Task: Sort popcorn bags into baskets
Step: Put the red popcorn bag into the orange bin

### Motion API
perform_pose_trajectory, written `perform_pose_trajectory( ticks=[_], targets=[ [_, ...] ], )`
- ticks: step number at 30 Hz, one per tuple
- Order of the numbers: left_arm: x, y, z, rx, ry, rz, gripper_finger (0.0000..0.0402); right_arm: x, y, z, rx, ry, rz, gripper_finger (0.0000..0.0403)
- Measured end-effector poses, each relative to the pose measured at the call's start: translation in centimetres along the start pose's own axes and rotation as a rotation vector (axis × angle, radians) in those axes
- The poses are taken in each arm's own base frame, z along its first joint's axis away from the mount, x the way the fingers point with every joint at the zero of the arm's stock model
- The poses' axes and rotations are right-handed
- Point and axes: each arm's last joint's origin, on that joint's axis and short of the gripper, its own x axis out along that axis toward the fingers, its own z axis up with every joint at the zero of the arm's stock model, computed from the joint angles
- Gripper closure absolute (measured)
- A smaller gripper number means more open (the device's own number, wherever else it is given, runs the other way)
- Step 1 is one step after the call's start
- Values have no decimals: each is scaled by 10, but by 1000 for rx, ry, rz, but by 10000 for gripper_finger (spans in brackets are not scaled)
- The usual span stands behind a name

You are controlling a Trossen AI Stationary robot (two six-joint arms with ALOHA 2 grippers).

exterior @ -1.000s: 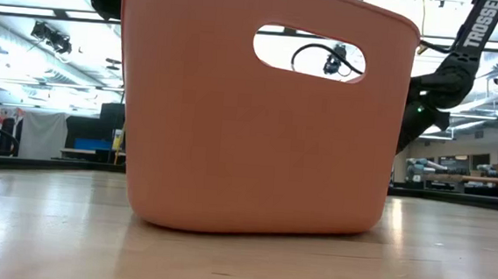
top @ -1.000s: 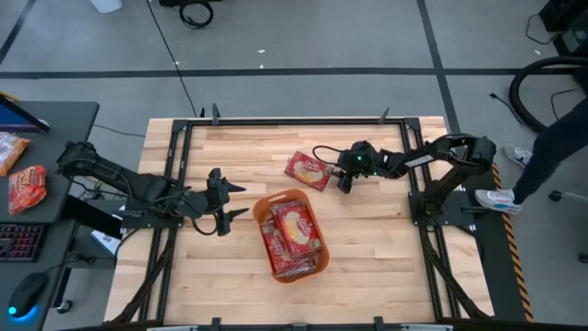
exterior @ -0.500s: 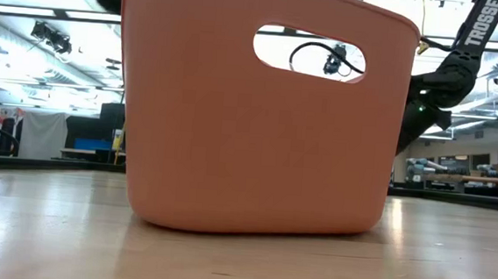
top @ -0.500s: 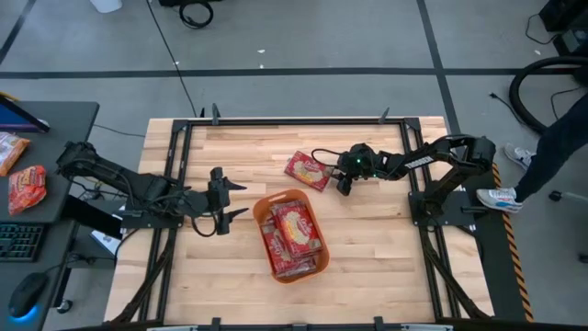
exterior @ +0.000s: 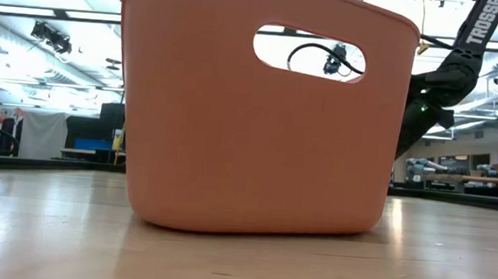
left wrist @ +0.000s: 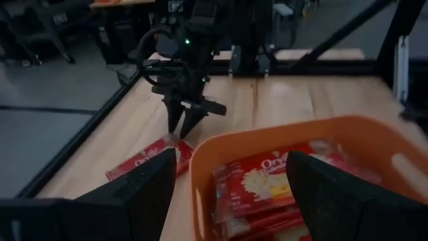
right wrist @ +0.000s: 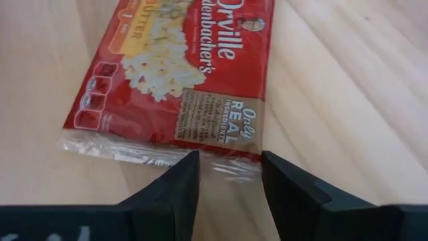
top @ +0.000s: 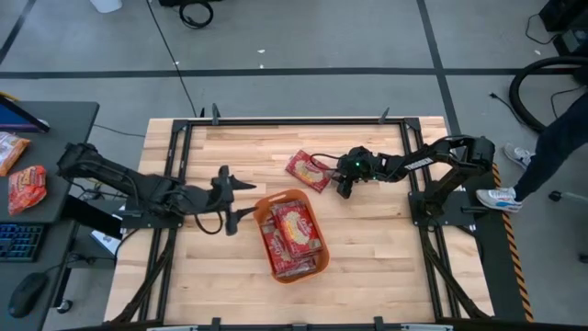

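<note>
One red popcorn bag [top: 307,170] lies flat on the table, just beyond the orange basket [top: 264,208], which holds several more bags [top: 296,237]. My right gripper [right wrist: 227,169] is open. It points down at the loose bag's clear sealed end [right wrist: 221,163], which faces the table's right side, with a fingertip on either side of it; I cannot tell whether they touch it. It also shows in the high view [top: 340,184] and the left wrist view [left wrist: 187,124]. My left gripper [top: 246,199] is open and empty just left of the basket [left wrist: 374,134].
In the low view the basket's wall [exterior: 258,131] fills most of the picture, with my right arm [exterior: 446,83] behind it. More red packets [top: 26,184] lie on a desk left of the table. A person [top: 560,138] stands beyond the table's right edge.
My left gripper has gone toward the table's right edge, closer to the basket, and stays open. My right gripper has edged down toward the loose bag's end. The bag has turned slightly.
</note>
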Motion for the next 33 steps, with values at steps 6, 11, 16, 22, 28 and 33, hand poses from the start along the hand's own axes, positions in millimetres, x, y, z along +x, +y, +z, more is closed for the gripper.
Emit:
perform_pose_trajectory(
  ticks=[6, 11, 16, 22, 28, 33],
  targets=[
    [14, -6, -3, 103, 1, 8, 116, 0, 2, 0, -44, 2, 35, 279],
    [22, -5, -3, 150, -14, 30, 116, 0, 7, -2, -89, 14, 51, 373],
    [23, -2, -2, 153, -27, 42, 116, 0, 13, -2, -100, 20, 25, 391],
    [28, -11, -37, 72, -104, -123, 116, -9, 29, -6, -81, 66, 0, 397],
    [30, -4, -79, -40, -128, -120, 116, -30, 54, -8, -130, 79, -30, 400],
    [31, 0, -89, -148, -97, -115, 116, -56, 66, -3, -134, 31, -67, 400]
  ],
)
